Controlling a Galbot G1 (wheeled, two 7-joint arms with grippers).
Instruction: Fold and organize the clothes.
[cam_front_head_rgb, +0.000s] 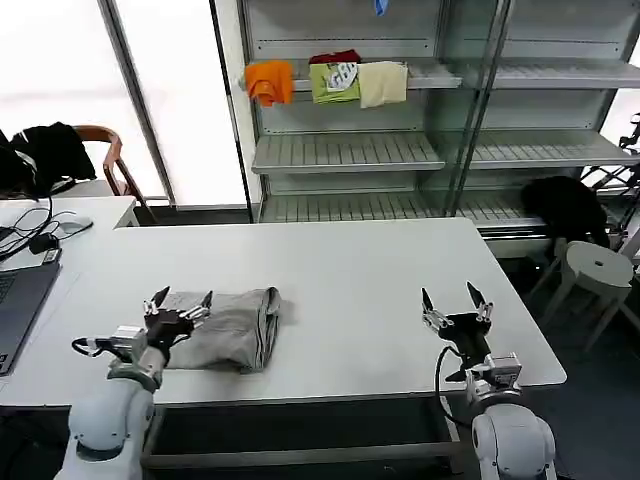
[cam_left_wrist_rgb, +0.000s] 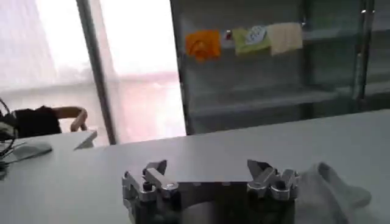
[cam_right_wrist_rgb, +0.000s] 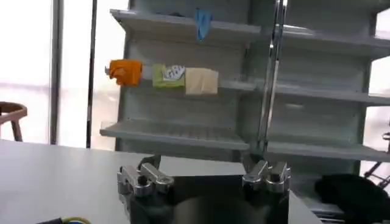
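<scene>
Nearest, the left gripper (cam_front_head_rgb: 178, 301) hovers over the near end of the table (cam_front_head_rgb: 350, 270), fingers spread wide and empty, at the left edge of the shirt (cam_front_head_rgb: 225, 328). That grey shirt lies folded on the table's near left part. Right gripper (cam_front_head_rgb: 455, 300), equally open and holding nothing, sits above the table's near right part, well apart from the shirt. Beyond the table stands a shelf (cam_front_head_rgb: 345, 150) bearing orange, green and cream garments (cam_front_head_rgb: 330, 82).

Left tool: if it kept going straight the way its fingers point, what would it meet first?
Probably nothing close: the left tool, open over the folded grey shirt, points across bare table toward the shelves; depth is uncertain.
</scene>
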